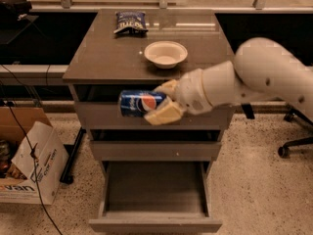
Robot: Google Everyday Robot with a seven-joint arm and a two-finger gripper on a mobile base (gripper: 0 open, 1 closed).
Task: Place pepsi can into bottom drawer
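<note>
The pepsi can (140, 103) is dark blue with a round red, white and blue logo. It lies sideways in my gripper (161, 104), in front of the cabinet's top drawer and off the tabletop. The gripper's cream fingers (164, 113) are shut on the can's right end. My white arm (244, 82) reaches in from the right. The bottom drawer (155, 218) is pulled open below, a wide grey tray with nothing visible inside. The can hangs well above it.
A white bowl (166, 54) and a blue-and-white snack bag (130, 21) sit on the cabinet top (98, 58). A cardboard box (27, 155) and cables lie on the floor at left. An office chair base (293, 143) is at right.
</note>
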